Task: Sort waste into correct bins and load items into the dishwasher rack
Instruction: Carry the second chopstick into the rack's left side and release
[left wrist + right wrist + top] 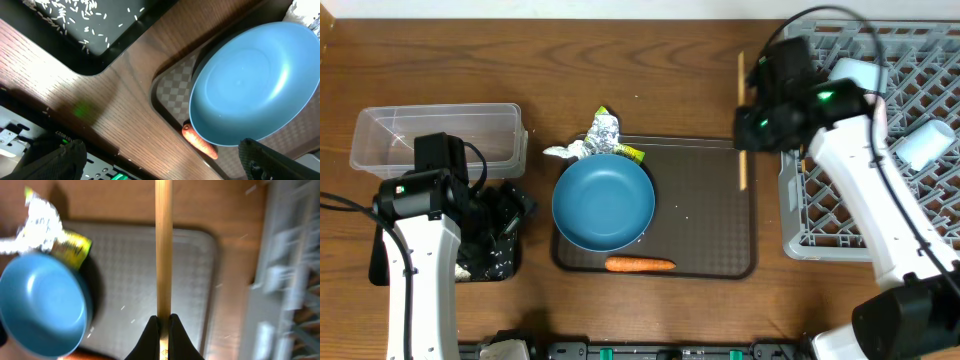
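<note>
My right gripper [163,322] is shut on a thin wooden chopstick [163,245], held above the back right edge of the brown tray. From overhead the chopstick [741,150] juts out below the right gripper [746,122]. My left gripper [505,222] stands open and empty over the black bin [107,42], where rice grains [65,12] lie scattered. A large blue bowl [603,202] sits on the brown tray, and an orange carrot [639,265] lies at its front. Crumpled foil [604,130] and a yellow-green wrapper [628,153] lie behind the bowl.
A clear plastic tub [435,140] stands at the back left. The brown serving tray [705,215] fills the middle. Two pale cups [924,146] lie in the rack at the right. A yellow-green wrapper [563,152] lies next to the foil.
</note>
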Controlling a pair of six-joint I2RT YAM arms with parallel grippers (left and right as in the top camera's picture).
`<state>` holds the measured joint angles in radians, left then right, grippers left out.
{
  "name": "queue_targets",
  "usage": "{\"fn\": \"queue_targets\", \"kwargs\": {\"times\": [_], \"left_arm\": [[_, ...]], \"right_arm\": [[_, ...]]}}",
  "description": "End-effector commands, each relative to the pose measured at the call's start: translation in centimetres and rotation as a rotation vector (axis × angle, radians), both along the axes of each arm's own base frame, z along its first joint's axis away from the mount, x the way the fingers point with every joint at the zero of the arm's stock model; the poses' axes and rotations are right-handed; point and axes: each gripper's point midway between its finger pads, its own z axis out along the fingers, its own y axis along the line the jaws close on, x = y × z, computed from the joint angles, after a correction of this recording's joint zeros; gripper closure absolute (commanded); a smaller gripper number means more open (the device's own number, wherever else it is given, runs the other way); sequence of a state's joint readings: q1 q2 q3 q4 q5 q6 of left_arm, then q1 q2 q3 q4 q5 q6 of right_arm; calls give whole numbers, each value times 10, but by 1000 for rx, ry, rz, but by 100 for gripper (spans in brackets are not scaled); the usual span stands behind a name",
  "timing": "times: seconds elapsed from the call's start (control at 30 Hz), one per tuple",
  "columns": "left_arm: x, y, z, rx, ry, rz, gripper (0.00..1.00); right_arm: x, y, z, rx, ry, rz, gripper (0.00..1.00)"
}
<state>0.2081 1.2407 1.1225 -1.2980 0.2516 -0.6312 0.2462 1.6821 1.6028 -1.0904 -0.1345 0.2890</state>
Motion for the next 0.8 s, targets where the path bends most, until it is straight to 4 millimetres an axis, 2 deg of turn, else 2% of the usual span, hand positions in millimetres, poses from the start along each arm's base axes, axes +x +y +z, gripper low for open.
{"fn": "queue_targets", "kwargs": {"times": [0.0,0.27,0.4,0.6,0.77], "left_arm": [[1,3,3,12,-8,0,0],[1,3,3,12,-8,-1,0],[1,3,3,12,-8,0,0],[1,3,3,12,-8,0,0],[1,3,3,12,-8,0,0]], "right_arm": [[21,-40,12,-78,-73,-44,99],[56,-116,27,-134,-210,-130,99],[69,-142,36,-146,-274,-182,99],[83,-155,37,-161,-319,-190,99],[94,-156,14,-162,-283,-186,99]]}}
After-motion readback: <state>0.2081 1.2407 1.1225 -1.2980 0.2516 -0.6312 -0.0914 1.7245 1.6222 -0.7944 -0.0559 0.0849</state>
